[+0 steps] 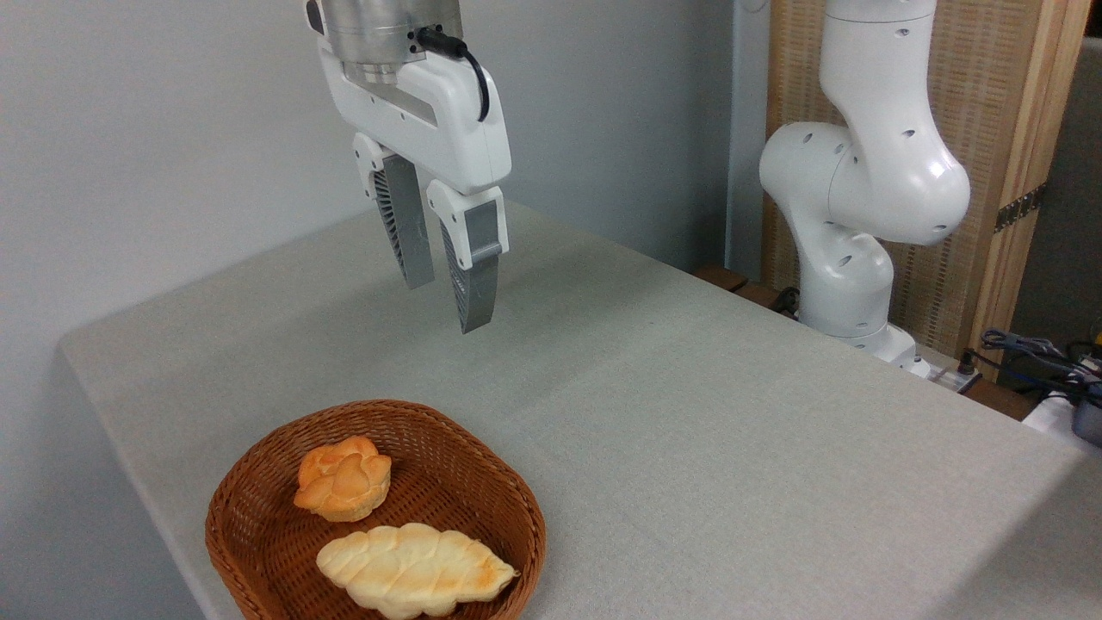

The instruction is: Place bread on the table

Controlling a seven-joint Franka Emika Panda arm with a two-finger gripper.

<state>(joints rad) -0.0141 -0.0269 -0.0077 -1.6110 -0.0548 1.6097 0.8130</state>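
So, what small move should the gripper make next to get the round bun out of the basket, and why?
Probably move the gripper toward the camera and down, until it hangs over the round bun. The gripper is high above the table, empty, its fingers fully apart, behind the basket. The bun lies inside, beside the pale braided loaf.

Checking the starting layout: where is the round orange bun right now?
The round orange bun sits in the wicker basket at lower left, just behind the pale braided loaf, well below the end effector.
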